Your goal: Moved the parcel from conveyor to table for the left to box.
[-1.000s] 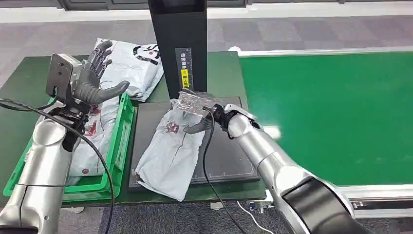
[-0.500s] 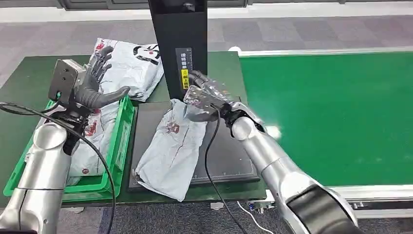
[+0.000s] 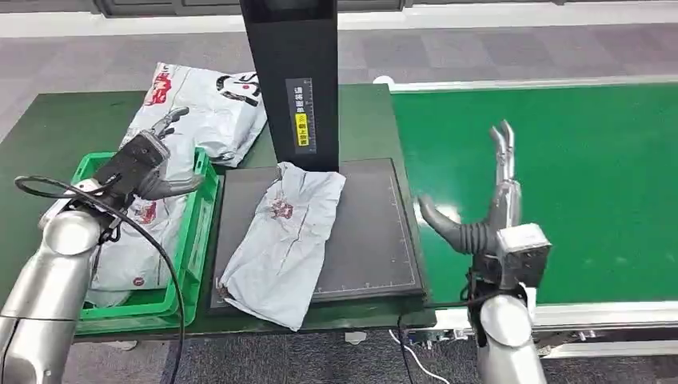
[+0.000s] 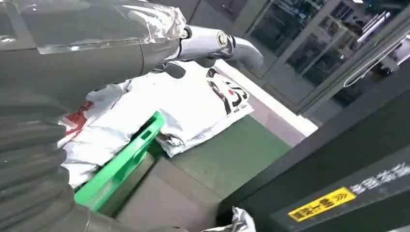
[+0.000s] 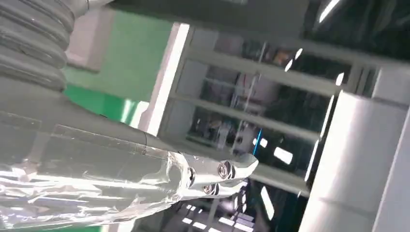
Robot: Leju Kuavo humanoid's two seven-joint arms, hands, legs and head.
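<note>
Parcel: the grey parcel [image 3: 284, 232] lies flat on the black mat [image 3: 368, 240] in the middle of the tabletop [image 3: 40, 136], just in front of the black post [image 3: 292, 80].
Right hand: the right hand [image 3: 488, 216] is up over the green conveyor [image 3: 560, 176], fingers [image 3: 504, 152] spread, holding nothing.
Left hand: the left hand [image 3: 156, 172] is over the green box [image 3: 196, 232], fingers spread, empty.
Box: more bags [image 3: 204, 104] lie in it and behind it.

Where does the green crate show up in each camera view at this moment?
Head view: green crate at the left, parcels inside, left robot hand over it.
Left wrist view: its rim runs diagonally beside the white parcels.
Right wrist view: not in it.
Shared landmark: black post with a yellow label, seen in the head and left wrist views.
</note>
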